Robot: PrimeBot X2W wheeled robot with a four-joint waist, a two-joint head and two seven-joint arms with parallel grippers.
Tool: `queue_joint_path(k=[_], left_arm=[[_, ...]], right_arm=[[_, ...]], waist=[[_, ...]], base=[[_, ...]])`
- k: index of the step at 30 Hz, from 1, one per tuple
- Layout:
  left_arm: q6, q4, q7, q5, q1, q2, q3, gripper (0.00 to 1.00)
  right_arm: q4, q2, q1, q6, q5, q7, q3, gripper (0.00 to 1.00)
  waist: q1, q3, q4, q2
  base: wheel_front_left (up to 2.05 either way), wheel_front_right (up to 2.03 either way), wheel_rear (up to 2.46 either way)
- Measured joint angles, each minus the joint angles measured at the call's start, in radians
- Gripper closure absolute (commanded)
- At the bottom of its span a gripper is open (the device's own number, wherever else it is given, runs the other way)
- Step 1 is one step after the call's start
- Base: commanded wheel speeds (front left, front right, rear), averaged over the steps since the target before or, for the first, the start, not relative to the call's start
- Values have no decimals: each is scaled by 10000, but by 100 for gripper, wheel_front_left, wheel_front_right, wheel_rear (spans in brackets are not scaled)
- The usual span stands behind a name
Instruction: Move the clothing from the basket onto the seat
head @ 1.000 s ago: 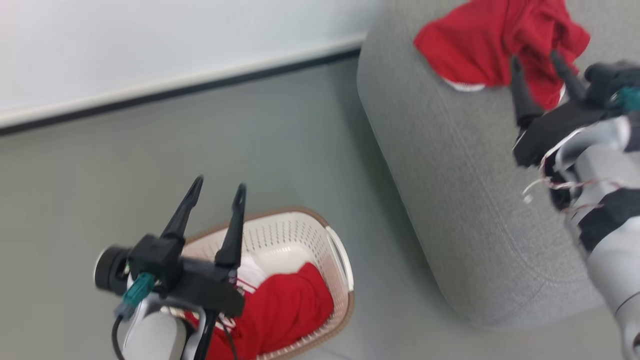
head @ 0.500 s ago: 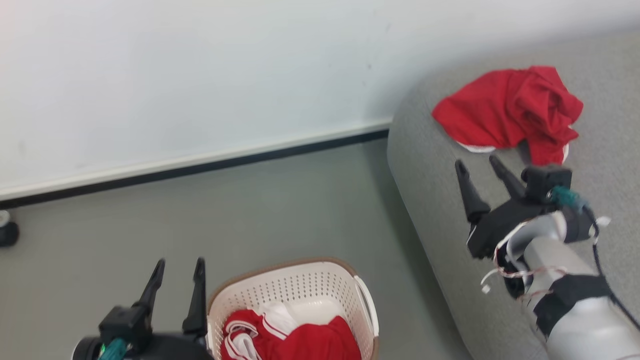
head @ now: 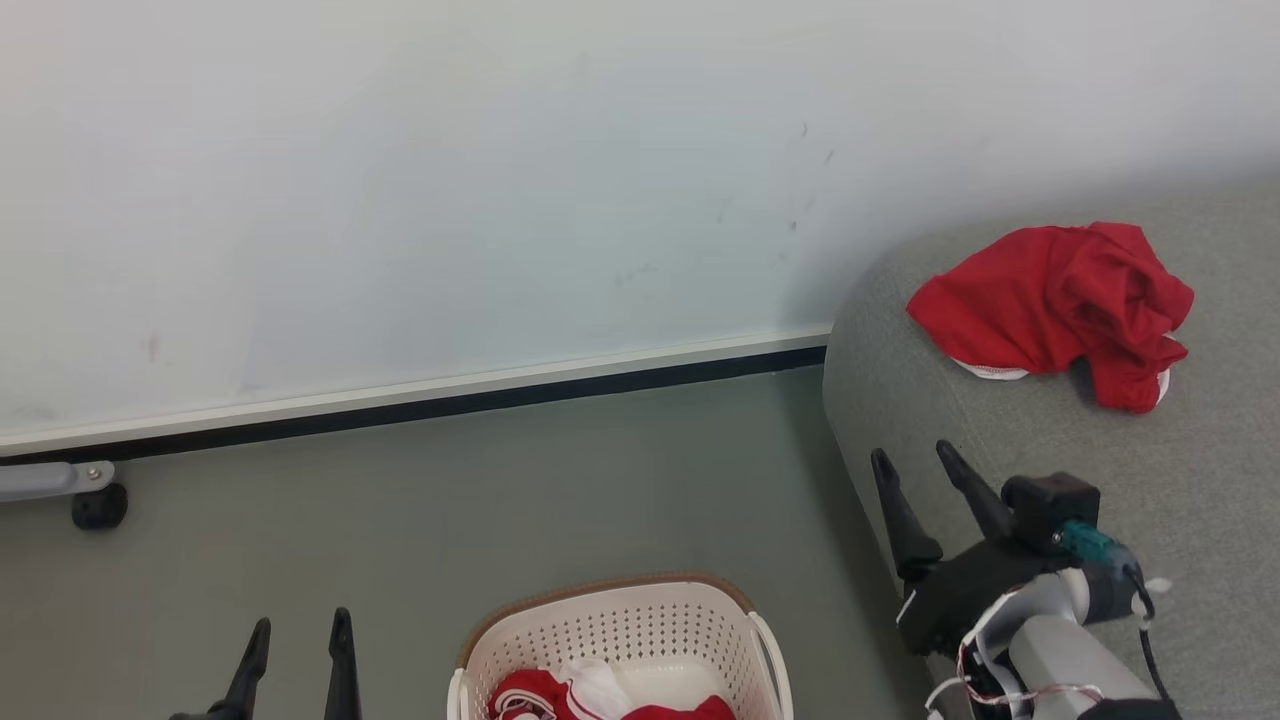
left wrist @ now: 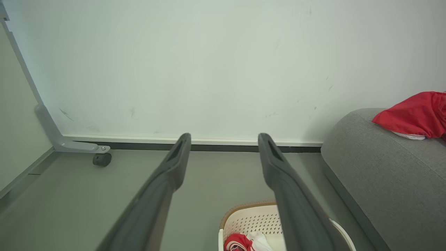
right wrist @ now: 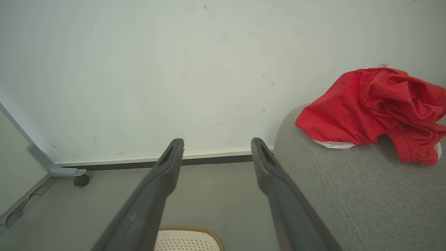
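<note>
**A:** Where is the clothing lying?

**B:** One bright red soft fabric garment with white trim is lying crumpled on top of the large grey fabric-upholstered sofa, at the far right, close to the sofa's rounded left end. A second red and white garment is sitting inside the cream-white perforated plastic basket with a brown woven-look rim. The basket is standing on the grey-green floor at the near middle, just left of the sofa, and the head view's bottom edge is cutting it off.

**A:** And what are the grippers doing?

**B:** The left gripper is pointing up at the near left, over bare floor and apart from the basket. Its two dark fingers are standing wide apart with nothing between them. The right gripper is hovering at the sofa's left edge, nearer than the garment lying there and well apart from it. Its jaws are spreading wide too, holding nothing.

**A:** Anything behind all that?

**B:** A pale wall with a white and black skirting strip is running along the far side. A small black caster wheel under a grey bracket is resting on the floor at the far left.
</note>
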Motion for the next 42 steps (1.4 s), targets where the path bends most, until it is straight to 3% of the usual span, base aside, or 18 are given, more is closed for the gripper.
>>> queue_joint_path(k=[19,42], left_arm=[[88,-761,-8,4,669,-17,387,0],[171,-1014,-10,98,862,-79,495,0]], right_arm=[[-3425,-140,3124,-980,-435,0,-512,0],[-4987,-280,3817,-1285,-884,0,-895,0]], waist=[[1,-95,130,1],[1,70,94,1]], base=[[0,0,0],[0,0,0]])
